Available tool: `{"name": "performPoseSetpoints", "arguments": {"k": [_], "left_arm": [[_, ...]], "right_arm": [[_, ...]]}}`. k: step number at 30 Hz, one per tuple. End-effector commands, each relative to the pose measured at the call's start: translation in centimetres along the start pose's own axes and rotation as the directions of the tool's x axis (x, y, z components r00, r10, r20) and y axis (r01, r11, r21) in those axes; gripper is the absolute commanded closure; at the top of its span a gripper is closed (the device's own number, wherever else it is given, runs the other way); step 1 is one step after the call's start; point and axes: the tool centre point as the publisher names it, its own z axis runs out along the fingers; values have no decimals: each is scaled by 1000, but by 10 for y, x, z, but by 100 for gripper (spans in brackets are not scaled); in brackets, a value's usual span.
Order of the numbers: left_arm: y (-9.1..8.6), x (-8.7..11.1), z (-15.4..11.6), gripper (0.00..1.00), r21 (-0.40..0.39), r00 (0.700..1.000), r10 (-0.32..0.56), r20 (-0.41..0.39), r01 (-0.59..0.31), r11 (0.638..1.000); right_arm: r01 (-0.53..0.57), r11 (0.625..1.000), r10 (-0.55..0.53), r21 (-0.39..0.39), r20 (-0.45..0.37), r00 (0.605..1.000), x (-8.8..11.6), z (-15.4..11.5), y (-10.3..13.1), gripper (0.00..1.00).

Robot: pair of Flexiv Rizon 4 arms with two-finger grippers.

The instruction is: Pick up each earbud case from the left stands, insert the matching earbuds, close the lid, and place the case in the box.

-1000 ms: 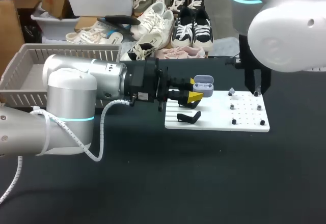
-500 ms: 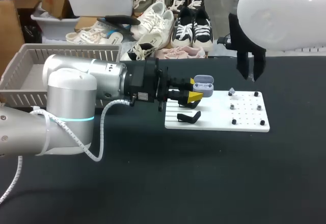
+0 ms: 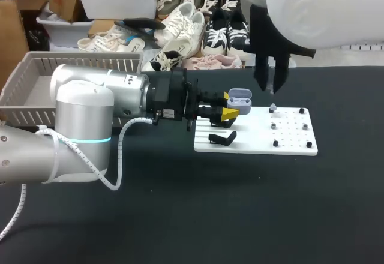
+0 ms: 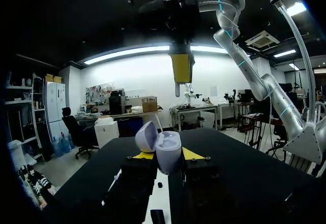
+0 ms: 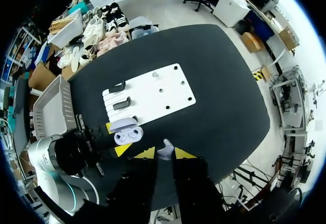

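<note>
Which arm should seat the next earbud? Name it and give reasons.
Right. The right gripper holds an earbud and hangs to the right of the open case, while the left gripper is shut on that case and can only present it.

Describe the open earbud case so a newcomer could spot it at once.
On the black table lies a white rectangular board; at its far left corner, the left gripper with yellow tips holds the pale lavender-grey earbud case. Unlike the black stands and small black pegs nearby, it is rounded, pale, with its lid open.
</note>
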Motion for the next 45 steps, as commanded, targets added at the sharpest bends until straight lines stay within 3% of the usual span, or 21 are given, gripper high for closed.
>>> {"name": "performPoseSetpoints", "arguments": {"k": [1,16,45], "left_arm": [[1,1,0,100,2,1000,0,0,0,1000],[1,1,0,100,2,1000,0,0,0,1000],[1,1,0,100,2,1000,0,0,0,1000]], "right_arm": [[2,1000,-1,-6,20,1000,6,4,7,100],[56,998,-56,-13,25,998,16,6,33,100],[80,996,-80,51,-1,997,1,30,51,100]]}}
